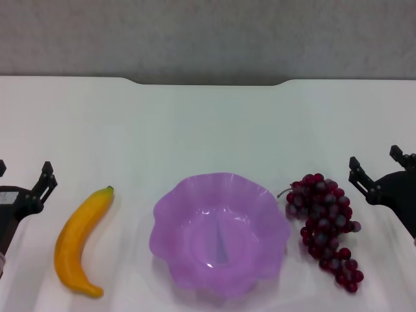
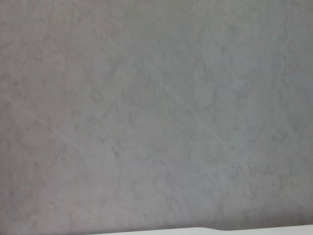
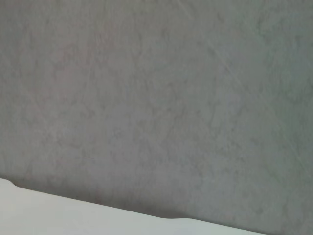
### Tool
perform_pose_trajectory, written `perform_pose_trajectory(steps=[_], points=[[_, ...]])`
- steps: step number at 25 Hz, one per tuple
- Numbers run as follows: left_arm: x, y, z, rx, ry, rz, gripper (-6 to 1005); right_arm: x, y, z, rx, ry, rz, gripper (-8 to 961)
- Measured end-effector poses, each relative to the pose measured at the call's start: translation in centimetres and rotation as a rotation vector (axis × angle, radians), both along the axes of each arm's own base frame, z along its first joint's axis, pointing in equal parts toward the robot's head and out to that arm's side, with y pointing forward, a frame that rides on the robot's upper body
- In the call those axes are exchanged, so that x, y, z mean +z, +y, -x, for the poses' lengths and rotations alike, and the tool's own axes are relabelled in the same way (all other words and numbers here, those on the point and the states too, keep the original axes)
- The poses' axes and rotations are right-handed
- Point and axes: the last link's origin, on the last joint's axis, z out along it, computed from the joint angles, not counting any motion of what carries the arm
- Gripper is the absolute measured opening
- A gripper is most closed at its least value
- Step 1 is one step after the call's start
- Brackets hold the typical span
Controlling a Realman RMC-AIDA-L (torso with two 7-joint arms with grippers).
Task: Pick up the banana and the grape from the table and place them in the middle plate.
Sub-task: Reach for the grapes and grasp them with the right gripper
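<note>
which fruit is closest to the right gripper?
The grape, the dark-red bunch on the table right of the purple middle plate, close by the right gripper. The yellow banana lies left of the plate, beside the left gripper.

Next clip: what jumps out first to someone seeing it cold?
The purple middle plate sits front and centre on the white table, holding nothing. The banana lies to its left, the grape bunch to its right. The left gripper and right gripper wait, jaws open, at either edge.
</note>
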Motion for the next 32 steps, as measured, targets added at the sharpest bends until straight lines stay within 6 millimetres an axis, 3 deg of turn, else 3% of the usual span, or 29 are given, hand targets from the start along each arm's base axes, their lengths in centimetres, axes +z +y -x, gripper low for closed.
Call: perform_pose_trajectory(steps=[17,25,32], points=[[0.0,0.0,0.0,0.0,-0.006,0.0,894,0.0,0.1,0.2,0.003,0.007,0.001,838],[0.1,-0.2,0.3,0.008,0.001,0.0,894,-0.2,1.4,2.2,0.003,0.01,0.007,828],[0.0,-0.2,0.4,0.017,0.005,0.008,894,-1.1,3.1,4.6,-0.117,-0.064,0.146,820]])
